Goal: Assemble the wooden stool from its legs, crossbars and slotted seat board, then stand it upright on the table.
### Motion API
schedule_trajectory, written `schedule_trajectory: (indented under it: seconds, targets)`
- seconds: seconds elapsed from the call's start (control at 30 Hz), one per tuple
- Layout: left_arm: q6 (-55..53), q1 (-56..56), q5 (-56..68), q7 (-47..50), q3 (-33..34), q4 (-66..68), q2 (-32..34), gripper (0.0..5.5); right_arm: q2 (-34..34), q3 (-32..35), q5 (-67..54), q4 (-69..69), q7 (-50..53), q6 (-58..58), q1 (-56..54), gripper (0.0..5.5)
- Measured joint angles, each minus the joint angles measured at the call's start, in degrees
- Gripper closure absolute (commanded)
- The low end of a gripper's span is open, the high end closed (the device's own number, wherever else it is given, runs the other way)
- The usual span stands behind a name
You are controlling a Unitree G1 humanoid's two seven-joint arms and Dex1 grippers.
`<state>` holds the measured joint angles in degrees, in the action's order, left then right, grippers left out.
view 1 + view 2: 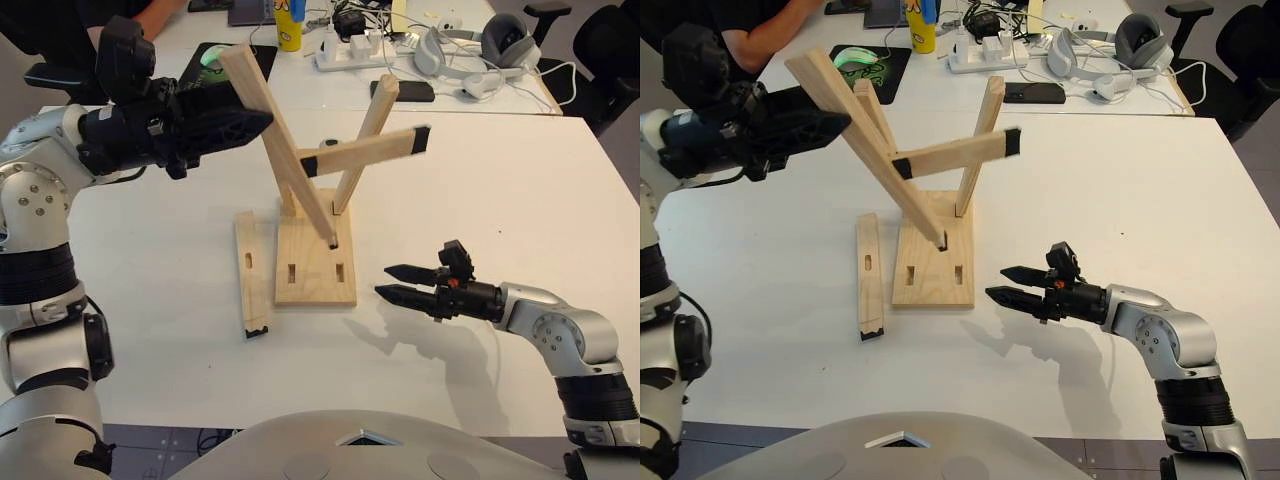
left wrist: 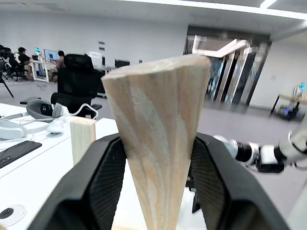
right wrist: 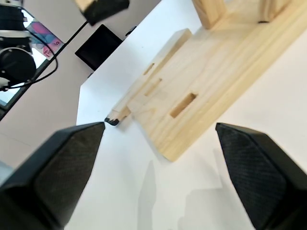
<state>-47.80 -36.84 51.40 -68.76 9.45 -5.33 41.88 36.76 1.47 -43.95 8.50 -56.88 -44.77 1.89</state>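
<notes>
Leg-fitting step: left gripper (image 1: 245, 118) is clamped on the top of a slanted leg (image 1: 285, 160) whose foot hangs above the seat board (image 1: 315, 288), which lies flat on the table (image 1: 520, 200). Right gripper (image 1: 382, 281) hovers just right of the board, fingers apart. Next, likely press the leg home, then take the loose slotted piece (image 1: 250, 275) lying just left of the board.

A white desk (image 1: 520, 190) is seen in front, and a second desk (image 1: 310, 92) is set against its far edge, with headphones (image 1: 505, 35) and a black mouse pad (image 1: 895, 65) laid on it. Beyond, a black office chair (image 2: 79, 72), a white wall (image 2: 134, 33), a grey floor (image 2: 249, 127) and ceiling light strips (image 2: 230, 5) are shown.
</notes>
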Motion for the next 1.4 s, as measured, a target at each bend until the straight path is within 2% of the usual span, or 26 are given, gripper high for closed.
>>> schedule_trajectory:
  seconds: [0.17,0.43,0.63,0.77,0.97,1.4]
  targets:
    - [4.8,4.1,-5.9,-5.0,-4.6,-0.5,1.7,3.49,-1.8,-0.1,2.1,-2.9,0.8,1.9,-0.1,1.22]
    - [8.6,11.4,-8.8,-5.5,-4.6,-2.0,2.1,3.49,-2.3,-0.2,3.1,-4.0,0.8,2.7,0.0,1.22]
    - [10.4,11.8,-9.6,-5.7,-4.5,-2.5,2.2,3.49,-2.4,-0.5,2.9,-0.7,0.7,2.1,0.3,1.22]
    - [11.0,11.7,-10.0,-5.7,-4.7,-2.2,2.2,3.49,-2.5,-5.3,10.2,4.0,2.3,8.8,0.5,1.22]
    - [10.9,11.7,-10.2,-5.8,-5.0,-2.1,2.4,3.49,-4.1,-15.2,28.0,5.2,5.6,27.9,0.6,1.22]
    - [10.8,10.6,-10.8,-6.3,-6.2,-1.6,2.4,3.49,-7.8,-22.3,38.8,-0.8,7.0,38.8,-2.7,1.22]
